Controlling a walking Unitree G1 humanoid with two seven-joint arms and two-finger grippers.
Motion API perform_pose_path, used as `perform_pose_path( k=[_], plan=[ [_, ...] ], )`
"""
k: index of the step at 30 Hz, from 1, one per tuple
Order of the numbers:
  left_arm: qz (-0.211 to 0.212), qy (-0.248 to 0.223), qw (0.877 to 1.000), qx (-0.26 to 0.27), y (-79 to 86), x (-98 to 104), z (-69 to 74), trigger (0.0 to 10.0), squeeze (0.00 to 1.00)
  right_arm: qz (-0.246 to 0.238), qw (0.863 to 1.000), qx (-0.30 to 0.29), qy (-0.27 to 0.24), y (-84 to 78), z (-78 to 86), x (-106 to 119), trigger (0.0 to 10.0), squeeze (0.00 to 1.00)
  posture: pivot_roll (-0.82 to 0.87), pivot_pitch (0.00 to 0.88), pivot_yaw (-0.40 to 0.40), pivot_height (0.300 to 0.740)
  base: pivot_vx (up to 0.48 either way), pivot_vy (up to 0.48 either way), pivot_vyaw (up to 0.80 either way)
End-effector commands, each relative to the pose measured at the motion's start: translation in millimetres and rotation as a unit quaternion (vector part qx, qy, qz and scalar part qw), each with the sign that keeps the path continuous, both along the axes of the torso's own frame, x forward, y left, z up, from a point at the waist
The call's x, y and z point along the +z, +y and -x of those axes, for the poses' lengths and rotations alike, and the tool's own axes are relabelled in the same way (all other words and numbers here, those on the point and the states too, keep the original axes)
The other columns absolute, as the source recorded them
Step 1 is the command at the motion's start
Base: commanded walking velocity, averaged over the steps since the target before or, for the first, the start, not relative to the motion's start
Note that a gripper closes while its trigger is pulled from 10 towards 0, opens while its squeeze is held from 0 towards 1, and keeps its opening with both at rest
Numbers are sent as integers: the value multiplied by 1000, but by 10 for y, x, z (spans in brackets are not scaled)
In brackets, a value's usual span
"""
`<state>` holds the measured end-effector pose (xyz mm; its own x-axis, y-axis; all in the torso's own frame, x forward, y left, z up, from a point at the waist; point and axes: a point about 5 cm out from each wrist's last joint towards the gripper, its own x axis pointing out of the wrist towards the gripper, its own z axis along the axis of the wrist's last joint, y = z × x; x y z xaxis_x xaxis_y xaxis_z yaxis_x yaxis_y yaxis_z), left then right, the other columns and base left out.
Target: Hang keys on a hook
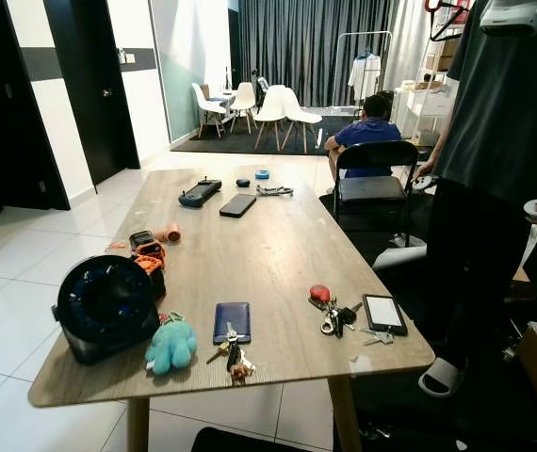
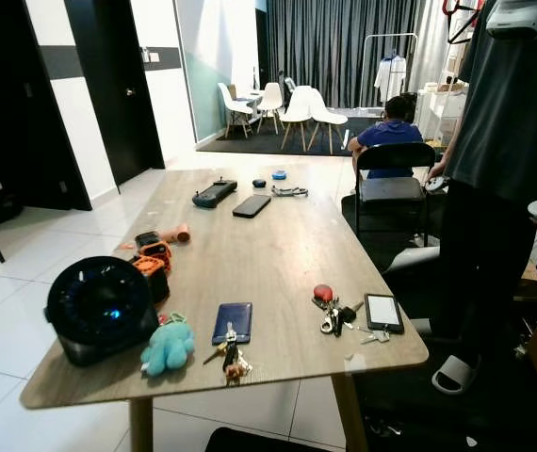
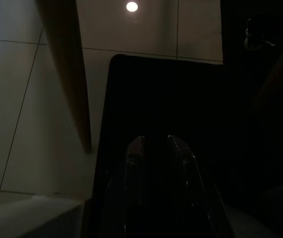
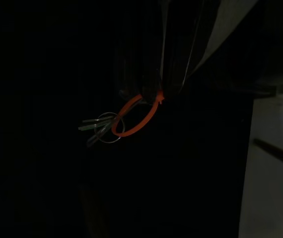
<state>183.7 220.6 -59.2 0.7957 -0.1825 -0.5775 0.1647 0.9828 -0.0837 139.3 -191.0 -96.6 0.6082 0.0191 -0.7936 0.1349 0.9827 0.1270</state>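
Note:
In the dark right wrist view, my right gripper (image 4: 156,91) is shut on an orange loop (image 4: 134,119). A metal ring with a few keys (image 4: 99,128) hangs from that loop. My left gripper (image 3: 155,144) hangs low over the tiled floor and a dark object, its two fingers close together with nothing between them. Two other key bunches lie on the wooden table (image 1: 268,245): one with a red tag (image 1: 334,314) near the front right, and one (image 1: 234,356) at the front edge.
On the table stand a black fan (image 1: 106,303), a teal plush (image 1: 170,346), a blue wallet (image 1: 232,321) and a small tablet (image 1: 383,313). A person (image 1: 504,141) stands at the table's right side. A black chair (image 1: 375,174) and a seated person (image 1: 363,132) are behind.

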Motion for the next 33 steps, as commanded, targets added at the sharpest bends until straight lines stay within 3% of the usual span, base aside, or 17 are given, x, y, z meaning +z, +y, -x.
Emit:
perform_pose_path(
  k=[1, 8, 33],
  plan=[
    [4, 1, 1000, 4, -16, -19, 33, 10000, 0, -1, 1000, 0, 3, 12, 28, -12, 10000, 0, 33, 15, 30, 740, -371, 0, 0],
    [1, -1, 1000, -5, -32, -16, 32, 10000, 0, 0, 1000, 2, 5, 15, 35, -16, 10000, 0, 33, 16, 29, 740, -360, 0, 0],
    [6, -29, 999, -11, -55, 39, -21, 10000, 0, 0, 1000, 4, 9, 19, 57, -25, 10000, 0, 44, 33, 29, 740, 0, 0, 0]
  ],
)
